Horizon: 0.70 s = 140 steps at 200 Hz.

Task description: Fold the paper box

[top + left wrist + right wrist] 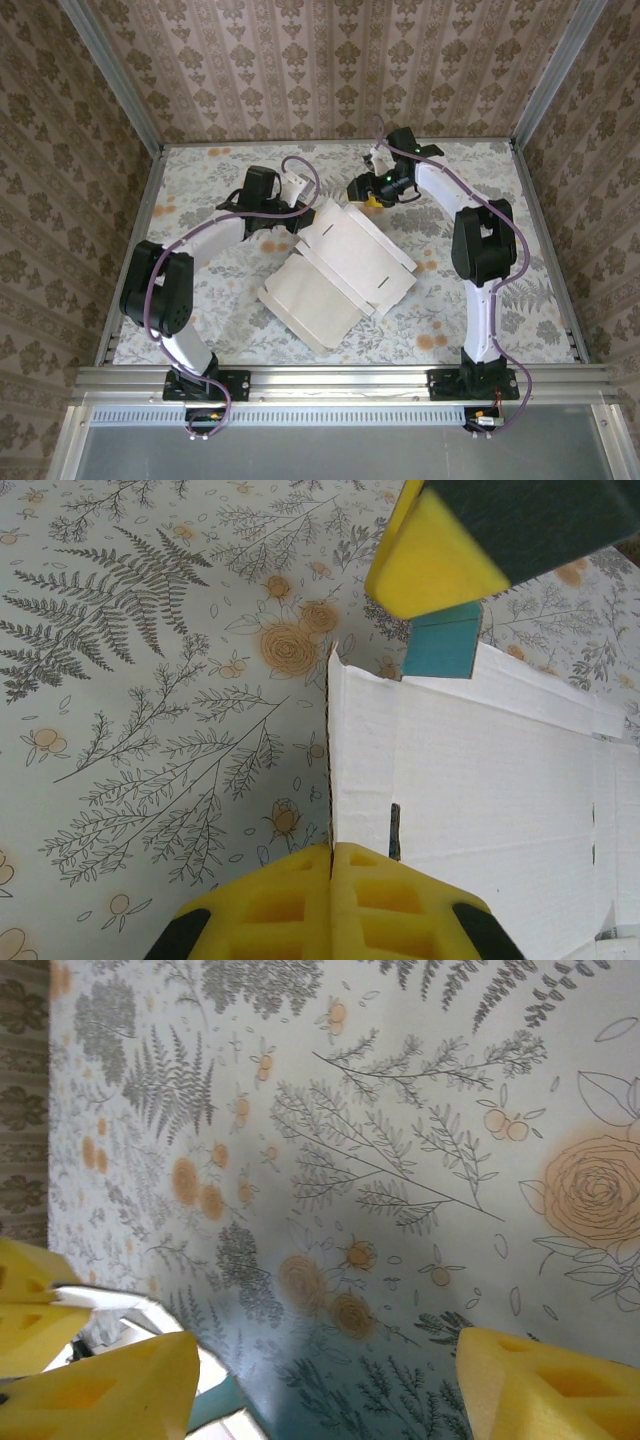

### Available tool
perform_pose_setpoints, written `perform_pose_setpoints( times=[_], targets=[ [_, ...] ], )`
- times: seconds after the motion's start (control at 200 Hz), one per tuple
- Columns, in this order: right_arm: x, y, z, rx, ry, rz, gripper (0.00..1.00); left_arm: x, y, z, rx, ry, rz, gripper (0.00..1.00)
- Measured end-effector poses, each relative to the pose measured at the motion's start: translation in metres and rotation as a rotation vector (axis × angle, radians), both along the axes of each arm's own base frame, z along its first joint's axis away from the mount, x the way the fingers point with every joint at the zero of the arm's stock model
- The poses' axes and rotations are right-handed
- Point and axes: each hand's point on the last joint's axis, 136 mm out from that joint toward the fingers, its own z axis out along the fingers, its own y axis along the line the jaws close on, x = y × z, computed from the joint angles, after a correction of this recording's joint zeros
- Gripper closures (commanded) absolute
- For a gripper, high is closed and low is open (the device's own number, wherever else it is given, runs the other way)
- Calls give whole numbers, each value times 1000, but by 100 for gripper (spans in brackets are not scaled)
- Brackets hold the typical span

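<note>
White-faced paper box (340,270), one; left pincer (330,858) pinching edge, right pincer (325,1370) agape.

Fern-and-rose print tablecloth (200,170); damask wallpaper walls (300,60); aluminium rail (340,378) near edge.

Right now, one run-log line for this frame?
task: fold paper box, in progress | left gripper: shut on sheet's edge | right gripper: open, by turquoise flap | box: white inside up, not yet formed

The paper box (340,265) blocks the middle; the table (545,300) lies bare to its right and far left.
</note>
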Motion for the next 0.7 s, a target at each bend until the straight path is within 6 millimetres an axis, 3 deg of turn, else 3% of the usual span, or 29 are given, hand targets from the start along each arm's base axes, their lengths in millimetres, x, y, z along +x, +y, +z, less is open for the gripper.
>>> perform_pose_setpoints(
  times=[0.245,0.475,0.7],
  targets=[
    [-7,5,0,50,13,20,43,0,0,0,2,0,2,100],
    [-13,5,-3,67,30,27,45,1,1,-1,4,-1,5,100],
    [-16,8,5,95,22,44,56,1,1,0,4,-2,4,100]
  ],
)
